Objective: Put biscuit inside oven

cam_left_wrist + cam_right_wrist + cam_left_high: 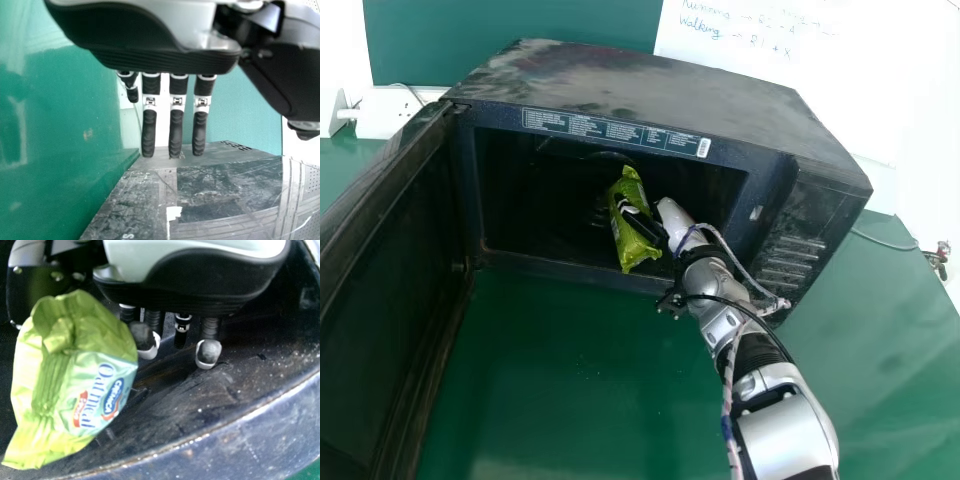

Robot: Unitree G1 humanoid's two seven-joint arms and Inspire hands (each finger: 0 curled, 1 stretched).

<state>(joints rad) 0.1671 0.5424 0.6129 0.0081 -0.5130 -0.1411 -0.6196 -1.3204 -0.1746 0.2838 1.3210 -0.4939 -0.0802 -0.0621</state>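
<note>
The green biscuit packet [631, 252] is at the mouth of the oven [640, 82], just behind the front sill [545, 268] or over it; whether it touches the floor of the cavity I cannot tell. Its long axis runs mostly near to far, the far end leaning a little left, so it points into the cavity rather than lying across the opening.

The packet lies directly left of the right hand [672, 222], touching it. That hand has the packet gripped, with a dark digit laid across its middle, and the right wrist view shows the packet beside the curled fingers. The right forearm [720, 318] comes in from the near right and slants far and left to the opening. The left hand [176, 135] has its fingers straight and bears no load; the right is clearly the nearer one, so the work is its own.

Further out, the open door [380, 290] stands to the left, well apart from the right arm, with the green table [560, 370] on the near side.

The step in hand looks like the placing. The next move probably calls for a release of the packet where it is; the near end might catch on the sill
</note>
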